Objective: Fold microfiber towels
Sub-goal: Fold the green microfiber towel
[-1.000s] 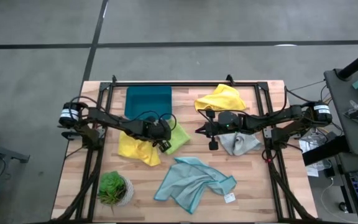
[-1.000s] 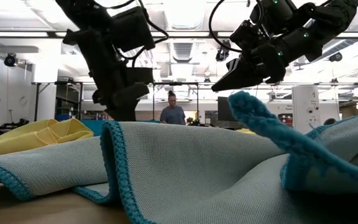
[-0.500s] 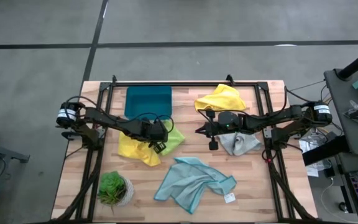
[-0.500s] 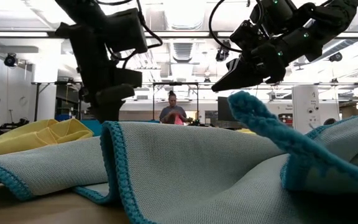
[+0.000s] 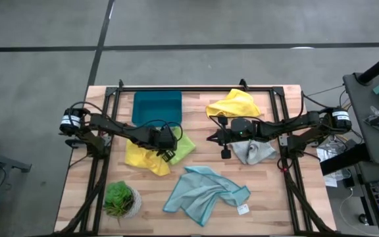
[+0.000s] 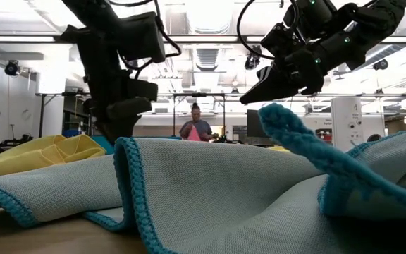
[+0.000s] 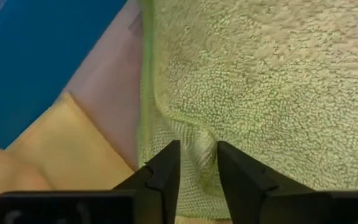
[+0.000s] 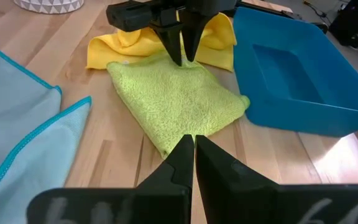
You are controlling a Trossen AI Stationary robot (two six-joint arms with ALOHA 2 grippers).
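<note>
1. On the wooden table [image 5: 268,197], the lime green towel [image 8: 176,102] lies beside the teal tray [image 8: 294,74], overlapping a yellow towel [image 8: 123,40].
2. My left gripper [image 7: 196,163] pinches its fold loosely, fingers parted; I should release cleanly.
3. My right gripper [image 8: 194,144] waits clenched, empty.

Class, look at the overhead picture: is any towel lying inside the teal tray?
No. The teal tray holds nothing; the green towel lies on the table beside it.

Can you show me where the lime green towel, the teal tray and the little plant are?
lime green towel [image 8: 179,102], right wrist view, middle of its fuzzy top.
teal tray [image 5: 156,99], high view, its far inside floor.
little plant [image 5: 118,197], high view, centre of its leaves.
</note>
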